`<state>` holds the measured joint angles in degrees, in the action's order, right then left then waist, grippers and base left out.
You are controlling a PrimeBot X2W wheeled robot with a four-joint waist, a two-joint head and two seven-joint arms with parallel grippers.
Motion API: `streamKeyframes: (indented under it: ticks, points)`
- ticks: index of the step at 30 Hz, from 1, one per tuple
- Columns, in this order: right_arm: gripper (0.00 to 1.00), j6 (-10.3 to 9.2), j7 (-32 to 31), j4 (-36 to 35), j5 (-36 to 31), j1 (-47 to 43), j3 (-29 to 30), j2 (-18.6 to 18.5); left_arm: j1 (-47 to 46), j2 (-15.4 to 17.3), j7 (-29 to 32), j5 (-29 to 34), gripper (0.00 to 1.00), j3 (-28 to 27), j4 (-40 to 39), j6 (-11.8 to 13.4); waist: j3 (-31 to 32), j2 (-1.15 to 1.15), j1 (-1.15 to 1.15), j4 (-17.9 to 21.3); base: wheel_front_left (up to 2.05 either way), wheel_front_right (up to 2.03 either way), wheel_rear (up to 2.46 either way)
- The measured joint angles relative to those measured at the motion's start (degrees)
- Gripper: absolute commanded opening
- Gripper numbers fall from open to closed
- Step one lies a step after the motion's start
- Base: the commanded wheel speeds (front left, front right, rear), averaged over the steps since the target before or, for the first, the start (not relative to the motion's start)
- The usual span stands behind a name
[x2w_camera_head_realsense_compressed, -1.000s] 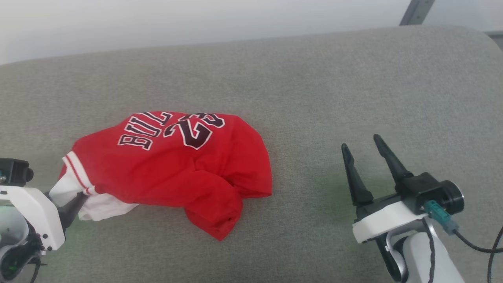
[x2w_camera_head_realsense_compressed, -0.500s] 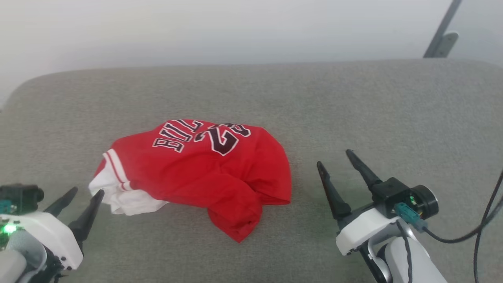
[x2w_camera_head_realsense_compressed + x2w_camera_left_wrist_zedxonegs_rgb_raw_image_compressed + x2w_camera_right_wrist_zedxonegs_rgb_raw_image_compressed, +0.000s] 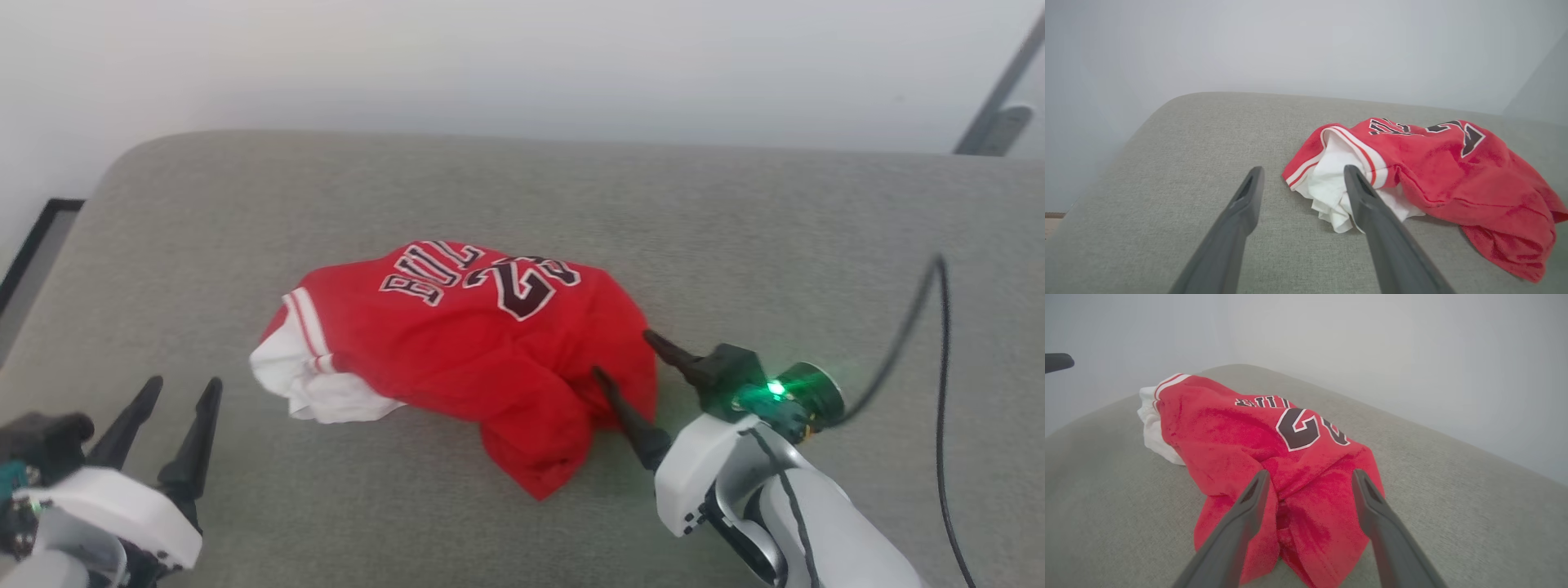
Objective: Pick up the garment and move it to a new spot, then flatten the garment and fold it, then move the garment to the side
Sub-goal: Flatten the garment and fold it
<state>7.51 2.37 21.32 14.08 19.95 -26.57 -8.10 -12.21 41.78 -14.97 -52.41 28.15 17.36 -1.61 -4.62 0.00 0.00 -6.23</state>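
Across the foreground stretched a broad grey fabric cushion [image 3: 735, 229] with rounded corners and a fine, even weave; behind it rose a plain pale wall [image 3: 490, 65]. Beyond the cushion's left edge showed a dark-framed strip [image 3: 37, 245], and at the upper right a grey slanted bar [image 3: 992, 122] stood against the wall. The garment [image 3: 457, 343] lay crumpled near the middle of the cushion, its lettering toward the wall and a white striped sleeve bunched at its left end. The left gripper [image 3: 184, 381] hung at the lower left, clear of the sleeve, its fingers spread and holding nothing, pointed toward the white cloth. The right gripper [image 3: 623, 353] reached in from the lower right with its forearm angled leftward, a green light [image 3: 771, 388] lit at its wrist and a black cable [image 3: 939, 327] looping away. Its fingers stood apart, straddling the red fold at the garment's right end; whether they touched the cloth could not be told
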Motion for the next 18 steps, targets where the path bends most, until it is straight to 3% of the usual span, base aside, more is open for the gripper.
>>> streamKeyframes:
  ticks: [9,18]
  points:
    - [1.0,0.0,-11.24,2.15,6.66,4.58,-8.22,-3.02,6.7,-9.27,0.0,11.95,1.0,-14.4,-3.21,-3.05,-0.51,0.0,0.0,-3.65,0.0,0.0,0.0]
    - [1.0,0.0,-25.76,7.37,12.0,9.12,-13.28,-4.38,9.22,-19.79,0.0,20.08,1.0,-23.07,-4.44,-5.54,-1.77,0.0,0.0,-7.7,0.0,0.0,0.0]
